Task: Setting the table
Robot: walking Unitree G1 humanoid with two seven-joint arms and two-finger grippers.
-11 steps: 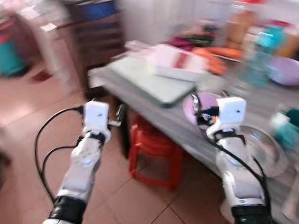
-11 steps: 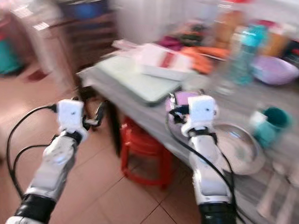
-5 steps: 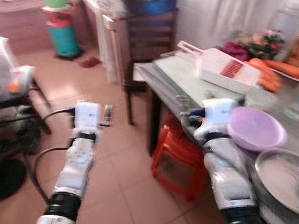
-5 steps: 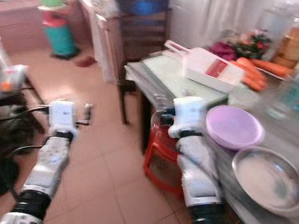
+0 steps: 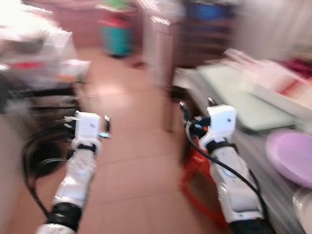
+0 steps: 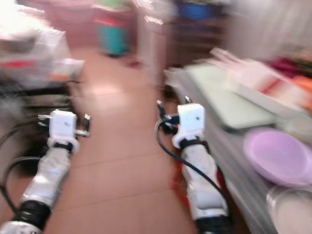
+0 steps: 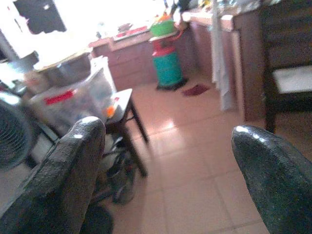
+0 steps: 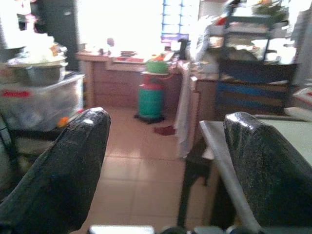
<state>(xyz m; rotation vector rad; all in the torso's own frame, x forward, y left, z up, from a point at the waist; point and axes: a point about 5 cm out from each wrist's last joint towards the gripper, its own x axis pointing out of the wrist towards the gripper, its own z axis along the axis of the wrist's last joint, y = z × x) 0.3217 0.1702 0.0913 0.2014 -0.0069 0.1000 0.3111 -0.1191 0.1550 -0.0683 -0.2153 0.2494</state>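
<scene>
Two hands hang before you over the tiled floor [image 5: 138, 163], both empty with fingers spread apart: the left hand [image 5: 88, 119] well clear of the counter [image 5: 258, 147], the right hand [image 5: 195, 111] just beside its near edge; on the counter a lilac bowl [image 5: 294, 163] sits upright in front of a pale green board [image 5: 244, 103], whose long axis runs along the counter's edge.

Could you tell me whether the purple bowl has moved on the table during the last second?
Cannot tell. The purple bowl sits further right in the picture, but the whole blurred view shifted, so the camera turned; it remains beside the green board.
</scene>
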